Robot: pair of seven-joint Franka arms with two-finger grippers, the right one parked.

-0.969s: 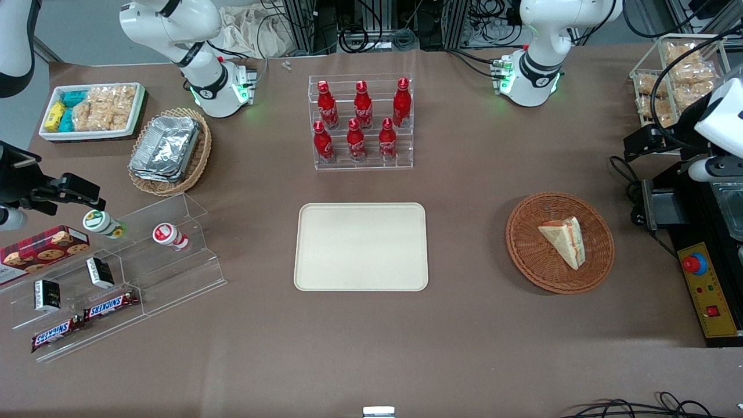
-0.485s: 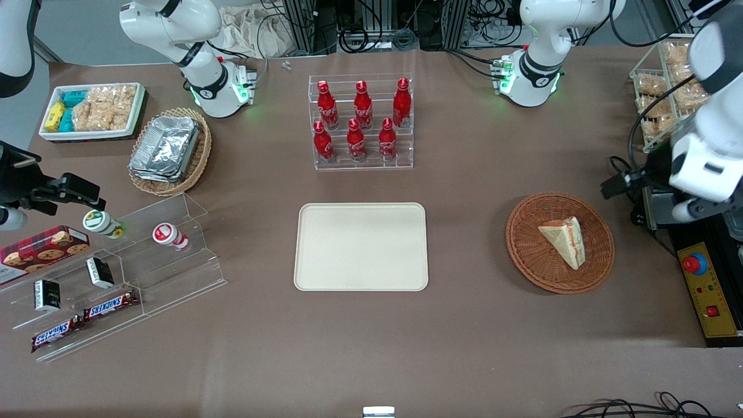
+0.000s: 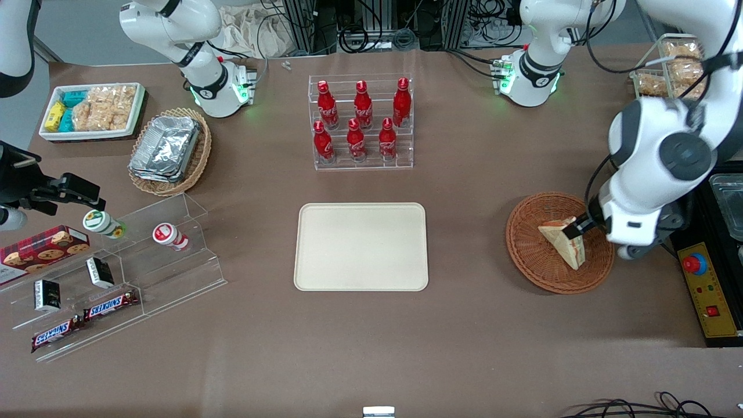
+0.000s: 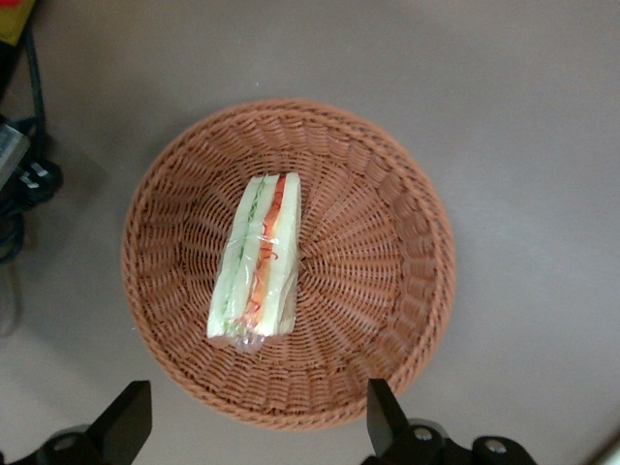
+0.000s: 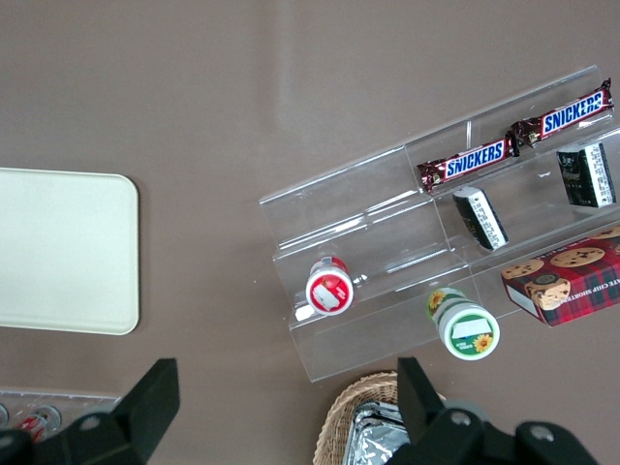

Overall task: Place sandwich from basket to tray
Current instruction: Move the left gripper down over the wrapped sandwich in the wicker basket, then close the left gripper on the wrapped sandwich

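while wide open, end effector (image 4: 254, 426) above sandwich (image 4: 257, 263)

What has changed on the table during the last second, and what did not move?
The left arm swung in from the table's edge; its open gripper now hovers over the round reddish-brown wicker basket, holding nothing. The triangular white-bread sandwich still lies in the basket, and the cream rectangular tray is unmoved.

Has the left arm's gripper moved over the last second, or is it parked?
Yes. The gripper, open, has swung in from the working arm's end of the table and now hangs above the basket, over the sandwich, which lies where it was.
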